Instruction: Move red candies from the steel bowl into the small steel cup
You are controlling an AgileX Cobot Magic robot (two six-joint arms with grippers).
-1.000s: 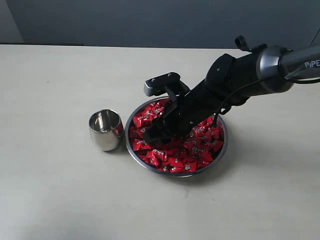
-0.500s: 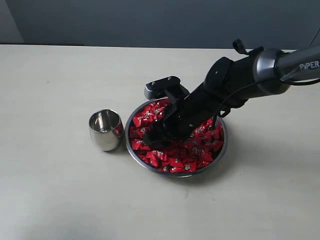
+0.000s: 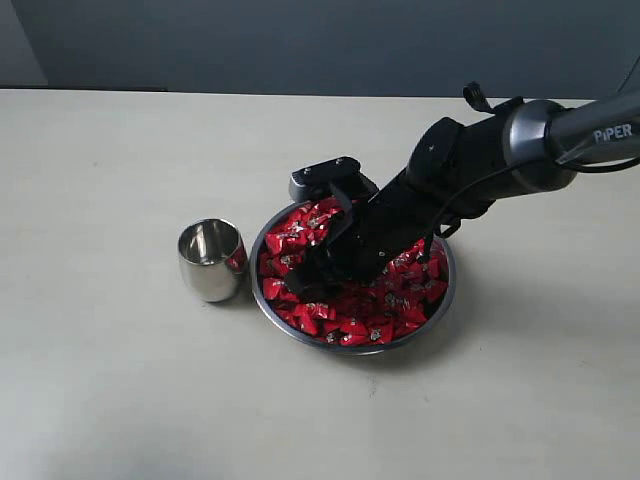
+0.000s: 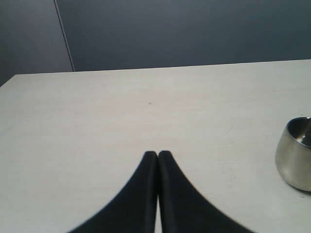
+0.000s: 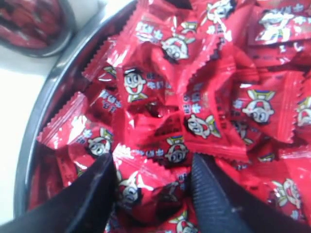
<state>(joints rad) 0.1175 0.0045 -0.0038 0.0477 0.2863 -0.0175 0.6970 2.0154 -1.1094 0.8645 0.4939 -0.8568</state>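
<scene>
A pale table [image 3: 120, 380] runs back to a dark grey wall [image 3: 300, 40]. Near its middle sits the steel bowl [image 3: 352, 349], wide and shallow, heaped with red candies [image 3: 375, 312]. The small steel cup [image 3: 211, 262] stands upright just beside the bowl's left rim, and its shiny side picks up a red reflection.

The right arm [image 3: 470, 165] reaches in from the right edge, black with a silver segment, and slants down over the bowl. Its right pincer [image 3: 308, 280] is sunk among the candies in the left half of the bowl, on the side nearest the cup. The fingertips are lost in the wrappers. A dark block [image 3: 322, 173] juts up from the wrist above the bowl's far rim.
</scene>
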